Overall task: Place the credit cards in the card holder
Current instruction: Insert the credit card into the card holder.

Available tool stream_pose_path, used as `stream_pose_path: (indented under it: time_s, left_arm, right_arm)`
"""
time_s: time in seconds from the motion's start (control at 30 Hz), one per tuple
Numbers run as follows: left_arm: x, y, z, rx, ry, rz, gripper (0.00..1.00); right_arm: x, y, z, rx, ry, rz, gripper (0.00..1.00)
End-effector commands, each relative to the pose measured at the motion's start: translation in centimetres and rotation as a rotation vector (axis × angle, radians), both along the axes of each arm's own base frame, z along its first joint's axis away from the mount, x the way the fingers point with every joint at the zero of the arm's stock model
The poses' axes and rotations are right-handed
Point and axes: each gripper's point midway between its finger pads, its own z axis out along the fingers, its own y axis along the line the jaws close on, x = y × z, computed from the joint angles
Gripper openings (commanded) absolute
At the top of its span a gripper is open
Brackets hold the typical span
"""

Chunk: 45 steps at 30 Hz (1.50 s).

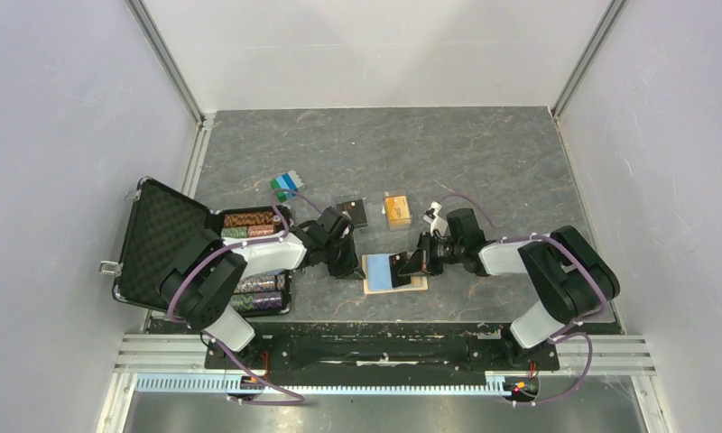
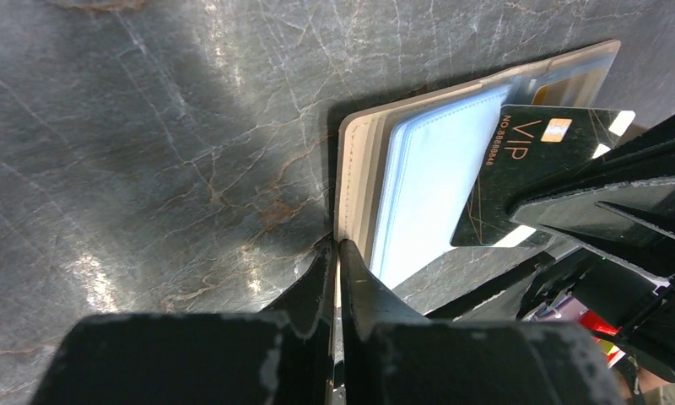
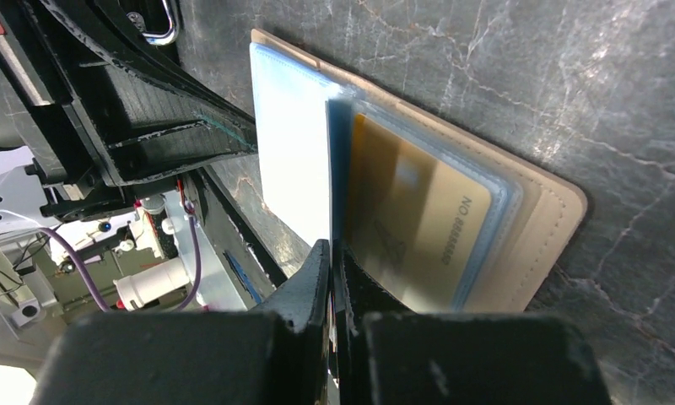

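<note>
The card holder (image 1: 386, 280) lies open on the table, tan outside and light blue inside (image 2: 427, 177). My left gripper (image 2: 337, 245) is shut on the edge of its tan left cover (image 2: 355, 169), also seen from above at the left gripper (image 1: 353, 268). My right gripper (image 3: 332, 246) is shut on a black credit card marked VIP (image 2: 528, 160), held edge-on over the blue pages with its corner against them. A gold credit card (image 3: 418, 219) sits inside a clear sleeve on the holder's right half. The right gripper (image 1: 413, 263) meets the holder from the right.
An open black foam-lined case (image 1: 159, 244) with stacked chips (image 1: 249, 225) stands at the left, close behind my left arm. A clear box of gold credit cards, a clear box of black credit cards and a green-blue pack (image 1: 286, 185) lie beyond the holder.
</note>
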Motion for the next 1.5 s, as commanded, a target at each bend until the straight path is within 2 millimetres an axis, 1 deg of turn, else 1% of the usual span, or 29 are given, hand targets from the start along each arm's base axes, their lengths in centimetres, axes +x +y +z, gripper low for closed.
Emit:
stream_pose_path:
  time_s: [0.0, 0.3, 0.47, 0.53, 0.73, 0.8, 0.97, 1.07, 1.1, 1.13, 1.17, 1.23, 1.27, 1.37, 1.47]
  left_arm:
    - [-0.9, 1.4, -1.9, 0.102, 0.038, -0.004, 0.05]
    - [-1.1, 1.4, -2.2, 0.114, 0.049, -0.013, 0.03]
    - [-1.2, 1.3, -2.3, 0.115, 0.051, -0.017, 0.03]
    - [-1.3, 1.4, -2.4, 0.116, 0.054, -0.019, 0.02]
    - [-1.3, 1.4, -2.4, 0.12, 0.055, -0.025, 0.02]
    - [-1.4, 1.4, -2.4, 0.121, 0.057, -0.028, 0.02]
    - [-1.4, 1.3, -2.4, 0.12, 0.059, -0.031, 0.02]
    - [-1.4, 1.2, -2.5, 0.118, 0.063, -0.03, 0.02]
    - [-1.3, 1.2, -2.4, 0.117, 0.062, -0.03, 0.02]
    - [-1.4, 1.1, -2.4, 0.115, 0.065, -0.03, 0.02]
    - [-1.4, 1.1, -2.5, 0.117, 0.067, -0.031, 0.02]
    - [-1.4, 1.1, -2.4, 0.115, 0.068, -0.029, 0.02]
    - [-1.5, 1.2, -2.4, 0.116, 0.068, -0.026, 0.02]
    - [-1.5, 1.3, -2.5, 0.12, 0.07, -0.02, 0.02]
    - [-1.5, 1.3, -2.6, 0.123, 0.073, -0.018, 0.02]
  right_arm:
    - [0.8, 0.9, 0.4, 0.027, -0.026, 0.022, 0.0]
    - [0.4, 1.1, -0.7, 0.007, -0.018, 0.052, 0.0]
    - [0.3, 1.6, -0.5, 0.038, -0.028, 0.061, 0.0]
    - [0.5, 1.7, -0.4, 0.037, -0.039, 0.07, 0.0]
    - [1.4, 1.0, -0.8, -0.047, -0.086, 0.08, 0.0]
    - [1.3, 1.2, -0.8, -0.034, -0.074, 0.079, 0.0]
    - [0.0, 1.7, -1.2, 0.008, -0.003, 0.076, 0.0]
    - [-0.6, 2.2, -1.1, 0.028, 0.015, 0.084, 0.0]
    - [-0.7, 2.5, -0.9, 0.04, 0.015, 0.086, 0.01]
    - [-0.8, 2.7, -0.7, 0.05, 0.018, 0.091, 0.07]
    - [-1.0, 3.1, -0.5, 0.063, 0.02, 0.1, 0.1]
    - [-1.2, 3.3, -0.3, 0.062, 0.022, 0.111, 0.14]
    - [-1.1, 3.2, -0.4, 0.048, 0.021, 0.109, 0.16]
    - [-1.0, 2.3, -0.9, -0.045, 0.014, 0.113, 0.28]
    - [-0.4, 1.6, -0.7, -0.131, -0.025, 0.126, 0.38]
